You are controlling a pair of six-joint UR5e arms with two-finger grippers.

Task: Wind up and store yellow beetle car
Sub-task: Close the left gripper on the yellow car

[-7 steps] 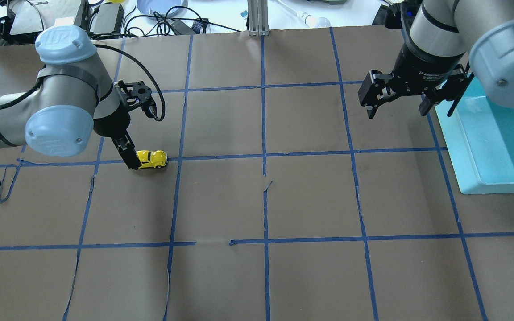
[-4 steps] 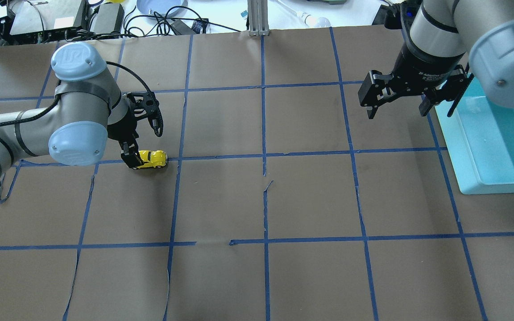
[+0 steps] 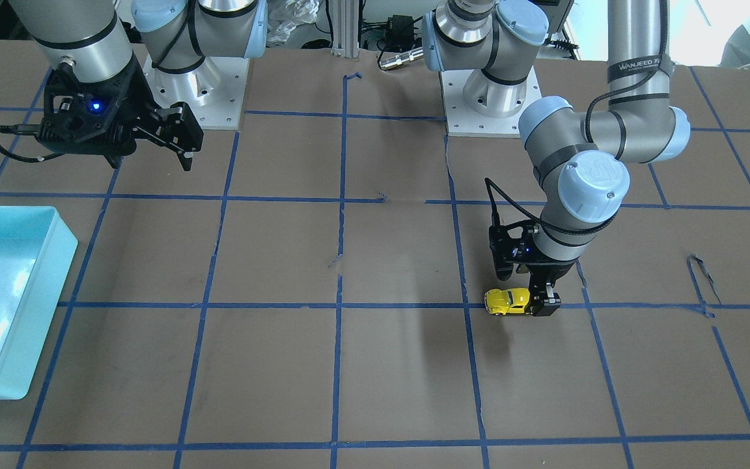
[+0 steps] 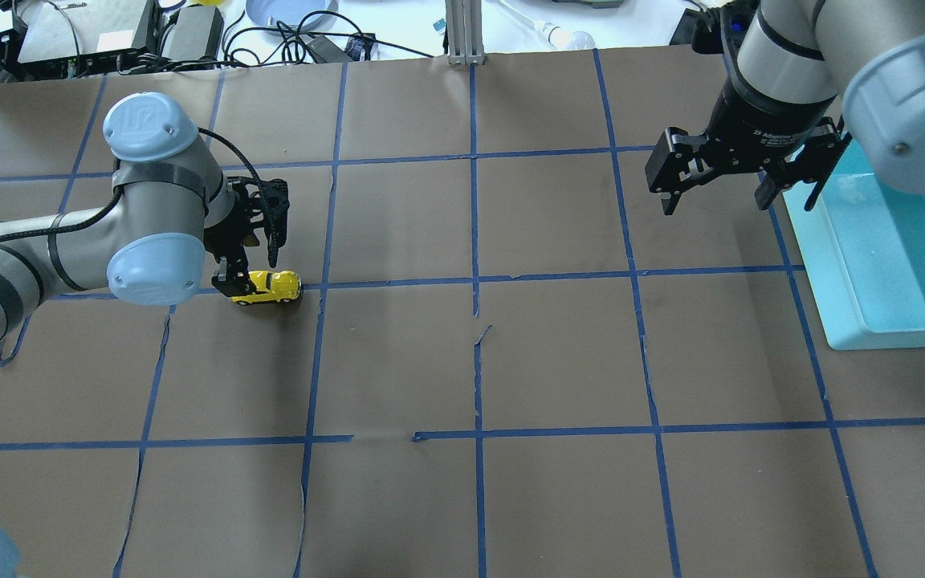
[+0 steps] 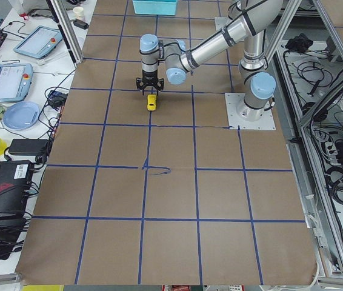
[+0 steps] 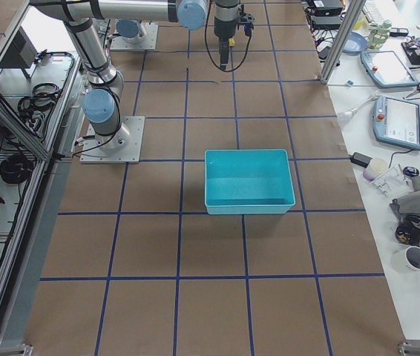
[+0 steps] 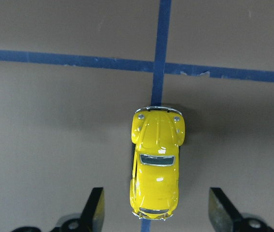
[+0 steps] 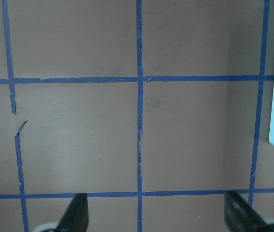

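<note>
The yellow beetle car (image 4: 271, 286) stands on a blue tape line at the table's left, and shows in the front view (image 3: 507, 301) and the left side view (image 5: 151, 103). My left gripper (image 4: 231, 281) is open and low at the car's rear end. In the left wrist view the car (image 7: 157, 159) lies between the two spread fingers (image 7: 96, 209), not touching them. My right gripper (image 4: 715, 195) is open and empty, held above the table at the far right; it also shows in the front view (image 3: 150, 158).
A teal bin (image 4: 848, 325) stands at the table's right edge, just beside my right gripper; it shows in the front view (image 3: 56, 260) and the right side view (image 6: 247, 204). Brown paper with blue tape grid covers the table. Cables and gear lie beyond the far edge.
My left arm has swung in and its wrist has turned, bringing the gripper lower over the car's rear. The car has not moved. The right arm is still.
</note>
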